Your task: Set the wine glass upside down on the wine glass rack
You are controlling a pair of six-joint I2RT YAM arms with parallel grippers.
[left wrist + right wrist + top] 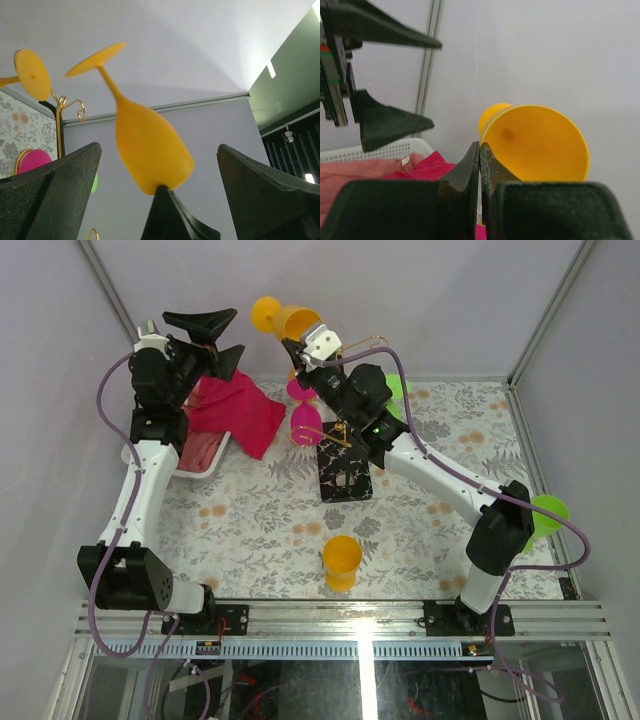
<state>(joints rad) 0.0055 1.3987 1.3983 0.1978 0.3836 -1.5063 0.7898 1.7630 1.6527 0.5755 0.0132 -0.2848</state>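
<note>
Wine glass (535, 142), rim pinched in right hand (479, 155)

wine glass (295, 320): yellow | wine glass rack (345, 475): gold, black base

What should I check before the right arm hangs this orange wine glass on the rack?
1. Right claw shut on the wine glass rim: ok.
2. Left claw open, apart from the glass: ok.
3. Glass fully upside down: cannot tell; it looks tipped sideways.
4. Glass hung on the wine glass rack: not ok, it is held in the air.
5. Bare curl-ended arm on the rack: ok, the left wrist view shows one.
</note>
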